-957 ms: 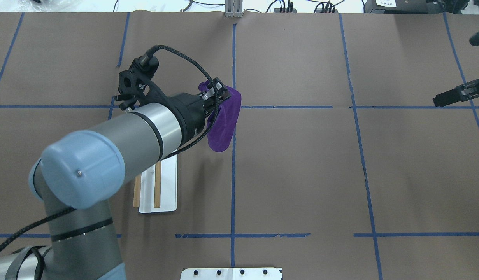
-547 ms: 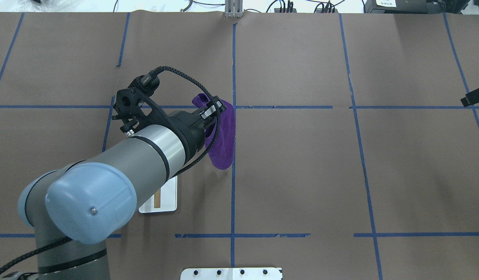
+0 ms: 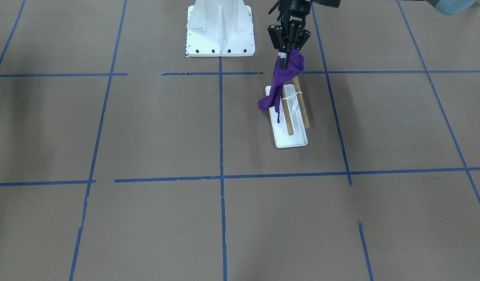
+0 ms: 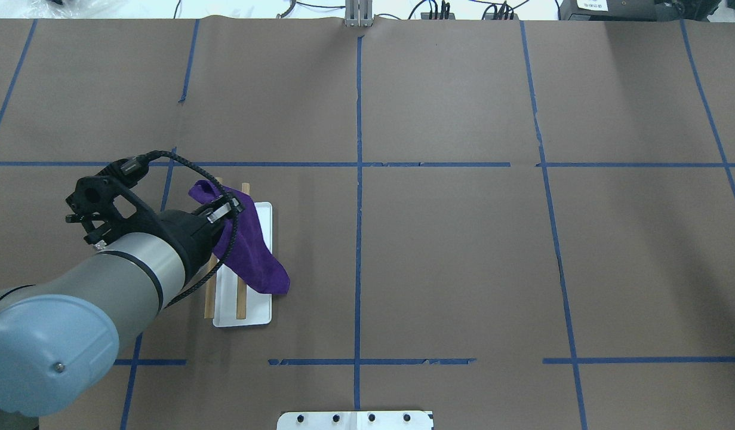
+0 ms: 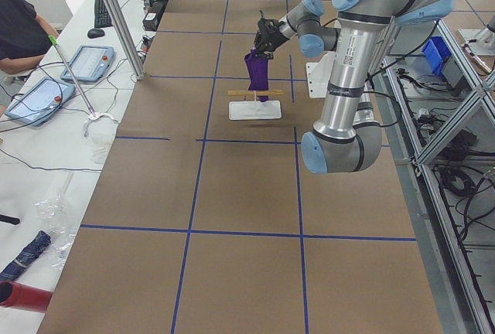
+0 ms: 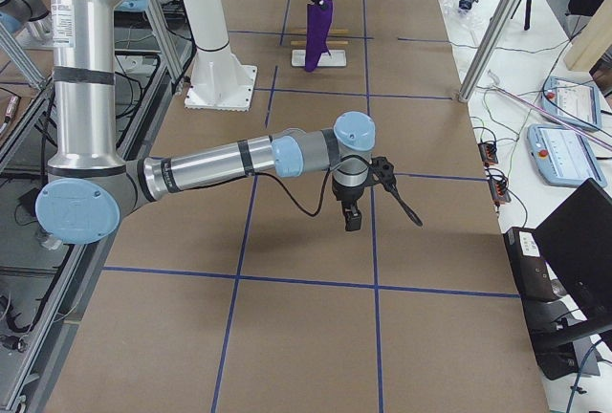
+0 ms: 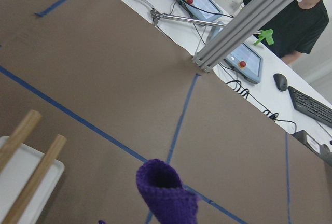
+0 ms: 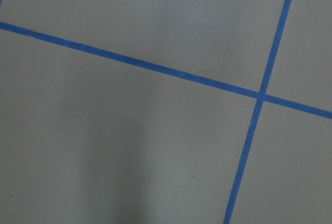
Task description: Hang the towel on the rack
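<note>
purple towel [image 4: 251, 257]: pinched at its upper end by the left gripper [image 4: 223, 209], jaws closed on the cloth; left half of the overhead view, hanging over the rack [image 4: 242, 301], lower corner past the right rim of the white base [image 4: 261, 313]; contact with the dowels cannot be told. right gripper [image 6: 352, 217]: centre of the exterior right view, above brown paper [image 6: 430, 270]; open or closed cannot be told. white pedestal [image 3: 220, 27]: top centre, front-facing view

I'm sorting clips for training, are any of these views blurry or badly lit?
Right wrist view: soft, with a dim shadow on the paper. Left wrist view: the towel looms close, slightly soft. Overhead view: beyond the paper, washed-out white.
</note>
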You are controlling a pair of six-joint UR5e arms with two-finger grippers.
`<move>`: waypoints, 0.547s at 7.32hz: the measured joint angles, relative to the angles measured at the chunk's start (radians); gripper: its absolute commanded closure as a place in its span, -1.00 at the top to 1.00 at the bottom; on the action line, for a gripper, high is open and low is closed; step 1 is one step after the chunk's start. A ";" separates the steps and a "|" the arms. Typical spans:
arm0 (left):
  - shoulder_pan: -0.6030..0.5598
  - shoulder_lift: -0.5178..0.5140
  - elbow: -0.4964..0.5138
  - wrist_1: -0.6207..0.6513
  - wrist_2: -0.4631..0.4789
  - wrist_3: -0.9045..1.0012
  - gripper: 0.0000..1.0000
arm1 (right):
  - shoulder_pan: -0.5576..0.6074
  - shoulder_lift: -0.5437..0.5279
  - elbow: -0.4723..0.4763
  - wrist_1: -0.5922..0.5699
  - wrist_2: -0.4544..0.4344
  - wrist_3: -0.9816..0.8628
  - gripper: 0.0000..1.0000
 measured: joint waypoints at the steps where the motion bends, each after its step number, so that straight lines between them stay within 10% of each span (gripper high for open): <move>1: -0.003 0.059 -0.003 0.002 0.000 -0.002 -1.00 | 0.007 -0.006 -0.001 0.003 -0.001 0.005 1.00; 4: -0.021 0.184 0.004 0.002 -0.002 0.000 -1.00 | 0.010 -0.001 -0.015 0.013 -0.021 0.009 1.00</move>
